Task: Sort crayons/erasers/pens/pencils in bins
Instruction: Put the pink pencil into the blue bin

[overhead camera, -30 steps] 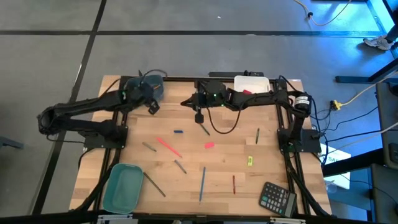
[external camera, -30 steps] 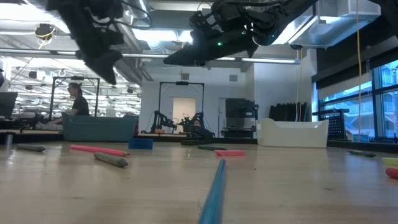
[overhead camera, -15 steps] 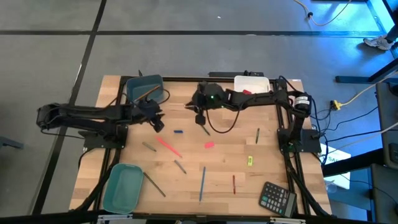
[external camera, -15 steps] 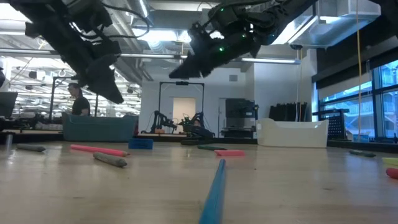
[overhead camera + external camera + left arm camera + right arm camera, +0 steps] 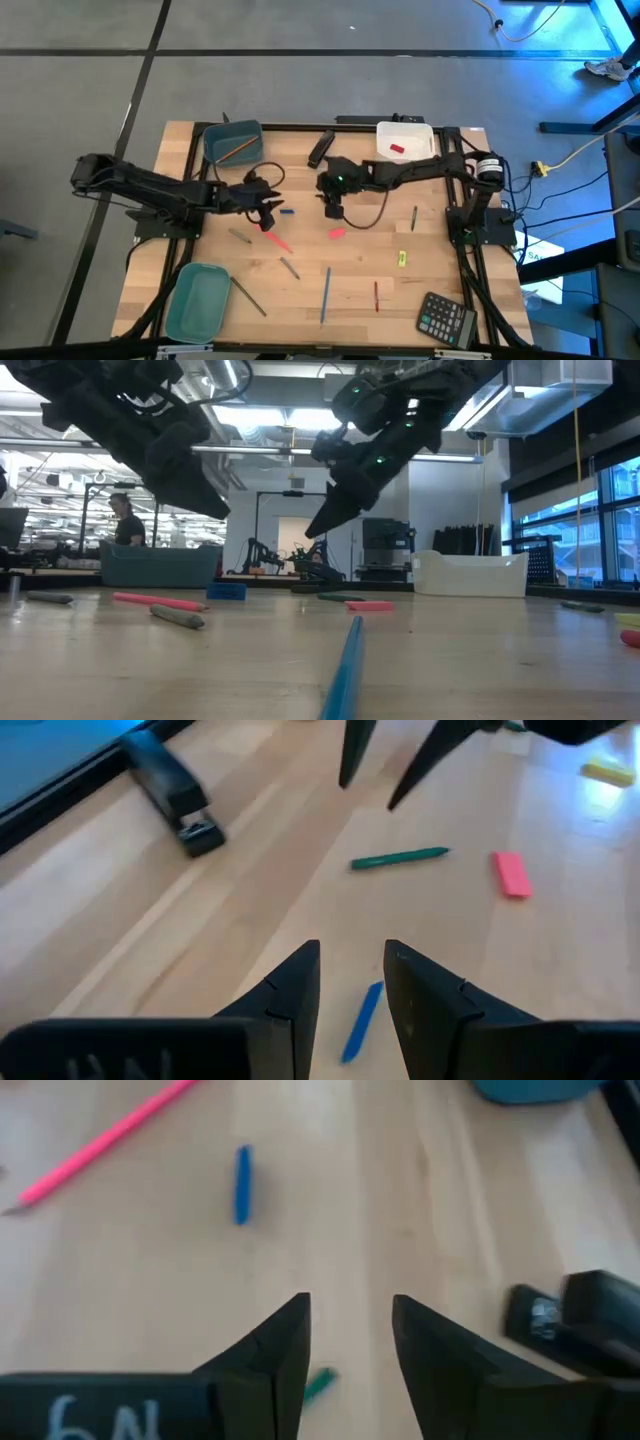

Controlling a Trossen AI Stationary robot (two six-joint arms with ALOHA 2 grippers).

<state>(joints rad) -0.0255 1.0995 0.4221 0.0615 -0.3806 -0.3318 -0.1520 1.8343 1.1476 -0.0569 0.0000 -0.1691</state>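
Observation:
My left gripper (image 5: 271,205) (image 5: 350,952) hangs open above the table, just left of a short blue crayon (image 5: 287,211) (image 5: 362,1020) that lies flat. My right gripper (image 5: 331,208) (image 5: 350,1302) points down, open, over a green crayon (image 5: 400,858) (image 5: 320,1383). A pink eraser (image 5: 337,233) and a pink-red pencil (image 5: 272,237) lie nearby. The blue-grey bin (image 5: 232,142) holds an orange pencil. The white bin (image 5: 405,138) holds a red eraser (image 5: 396,149). The teal bin (image 5: 197,300) stands near left. A blue pencil (image 5: 326,295) and dark pens (image 5: 290,267) lie on the near half.
A black stapler (image 5: 320,148) lies at the far middle, beside the right arm. A calculator (image 5: 446,318) sits at the near right corner. A small yellow piece (image 5: 402,258), a dark red pen (image 5: 376,296) and a dark pen (image 5: 414,218) lie on the right half.
My left gripper has moved from over the blue-grey bin toward the table's near and right side and down, nearing the blue crayon. My right gripper has moved a little toward the near edge, tipped its fingers downward and come lower over the green crayon.

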